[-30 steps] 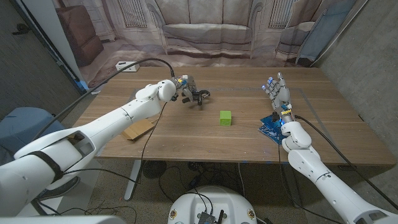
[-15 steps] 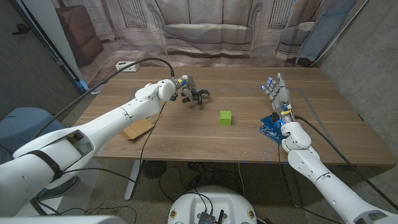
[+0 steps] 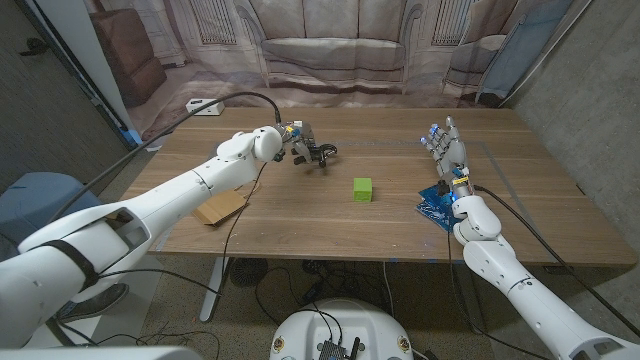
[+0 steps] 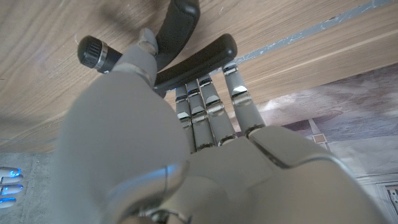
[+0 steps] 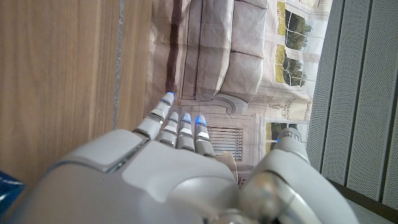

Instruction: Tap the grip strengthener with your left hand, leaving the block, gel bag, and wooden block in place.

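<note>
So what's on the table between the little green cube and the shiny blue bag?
Nothing. In the head view, only bare wooden table lies between the small green cube and the blue gel bag.

A wooden table [image 3: 330,225] carries three things. A small green block [image 3: 363,189] sits near its middle, with a black grip strengthener [image 3: 322,153] held up just beyond it toward the far left. A blue gel bag [image 3: 436,207] lies to the block's right, and a flat wooden block [image 3: 220,208] well to its left.
</note>
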